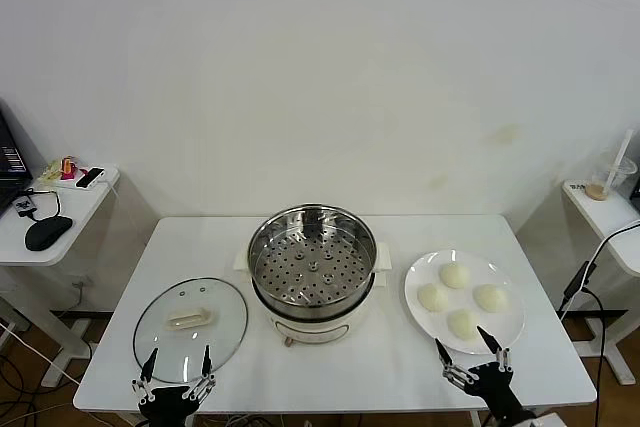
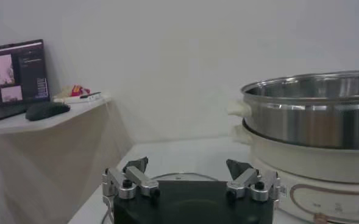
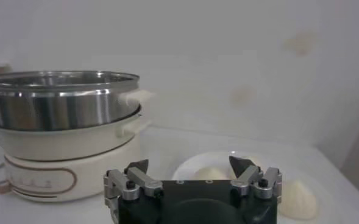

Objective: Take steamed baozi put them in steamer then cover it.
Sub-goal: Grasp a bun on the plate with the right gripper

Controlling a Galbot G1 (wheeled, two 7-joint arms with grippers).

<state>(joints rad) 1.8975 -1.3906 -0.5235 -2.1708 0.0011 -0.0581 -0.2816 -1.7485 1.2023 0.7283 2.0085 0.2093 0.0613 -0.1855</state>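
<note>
Four buns [image 1: 461, 297] on right-hand plate [image 1: 424, 319], empty steamer [image 1: 312, 259] mid-bench [image 1: 400, 367], glass lid [image 1: 190, 318] left; right gripper [image 1: 472, 356] and left gripper [image 1: 178, 365] at near edge, jaws apart, nothing held; risk: soft buns likely squashed or dropped from hard pinch.

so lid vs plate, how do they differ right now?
The lid is clear glass with a metal rim and a cream handle at its centre; the plate is opaque white with no handle. The lid lies bare on the steamer's left, near the left gripper; the plate sits on its right, near the right gripper, holding four baozi. Both are round and flat on the table.
</note>
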